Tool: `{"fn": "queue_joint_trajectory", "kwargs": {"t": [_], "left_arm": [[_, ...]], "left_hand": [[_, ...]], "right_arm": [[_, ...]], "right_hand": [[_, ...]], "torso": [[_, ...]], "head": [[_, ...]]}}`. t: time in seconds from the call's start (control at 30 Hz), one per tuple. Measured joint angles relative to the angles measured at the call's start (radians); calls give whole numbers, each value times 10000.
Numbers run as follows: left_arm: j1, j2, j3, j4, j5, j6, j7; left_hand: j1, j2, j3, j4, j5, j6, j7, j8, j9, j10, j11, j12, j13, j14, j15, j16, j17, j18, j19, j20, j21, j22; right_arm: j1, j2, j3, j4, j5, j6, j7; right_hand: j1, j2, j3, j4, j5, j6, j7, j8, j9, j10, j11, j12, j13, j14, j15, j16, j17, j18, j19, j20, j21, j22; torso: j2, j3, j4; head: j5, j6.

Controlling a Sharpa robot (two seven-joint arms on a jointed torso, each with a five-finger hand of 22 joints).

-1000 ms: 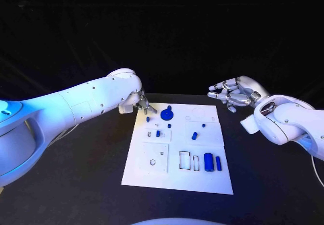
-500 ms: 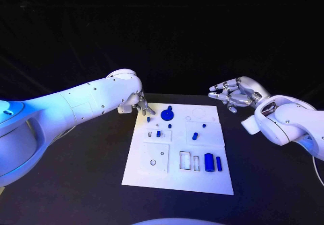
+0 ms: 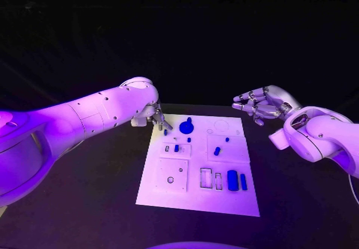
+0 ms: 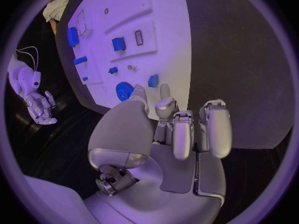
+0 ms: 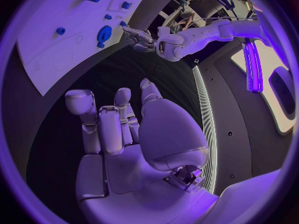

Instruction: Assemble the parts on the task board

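My left hand (image 3: 155,118) hangs at the far left corner of the task board (image 3: 197,202), fingers (image 4: 182,134) loosely curled and a bit apart, nothing in them as far as the wrist view shows. The thumb tip pokes toward the blue gear (image 4: 124,90), but it's not touching, just a little above. From the head view, most of that hand is tucked behind my forearm, only the fingertips stick out. My right hand (image 3: 259,105) is well off the board past its far right corner, up in the air over the black table (image 3: 90,207), fingers (image 5: 99,127) side by side, slightly bent, holding nothing. On the board itself: the gear (image 3: 186,127) sits near the far edge with a small blue piece (image 3: 165,132) just behind it, a few more small blue parts are scattered through the middle, and a fat blue cylinder (image 3: 233,179) lies near the front right with a thinner blue pin (image 3: 244,180) just beside it. The tiny bits in the middle look like short pegs and blocks. The outlined recesses up front look like slots, but how deep they are I can't tell.
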Motion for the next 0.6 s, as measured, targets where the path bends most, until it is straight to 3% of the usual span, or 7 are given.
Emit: {"fn": "queue_joint_trajectory", "kwargs": {"t": [0.43, 0.6], "left_arm": [[-74, 35, 0, -67, 129, 53, 120], [-81, 58, 0, -81, 153, 44, 158]], "left_hand": [[208, 208, -27, -28, 0, 86, -54, 89, 43, 0, 0, 0, -36, 35, -36, 0, -1, -1, 0, 0, 0, -2], [425, 424, 33, -88, 0, 86, -55, 89, 60, 0, 0, 0, -53, 36, -36, 0, -2, 1, 0, 0, 0, -2]], "right_arm": [[0, 0, 1, 14, -3, 0, 0], [0, 2, 1, 13, -3, 7, 0]], "right_hand": [[0, 0, 0, 0, -39, 0, 0, 0, -2, 0, 0, 0, -56, 0, 0, 0, -24, 0, 0, 0, 0, -35], [0, 0, -28, 28, -39, -1, -1, -1, -2, 0, 0, 0, -75, 0, 0, -37, -34, 0, 0, 0, -40, -53]], "torso": [[-1, -8, 6], [-2, -9, -2]], "head": [[43, 22], [49, 27]]}}
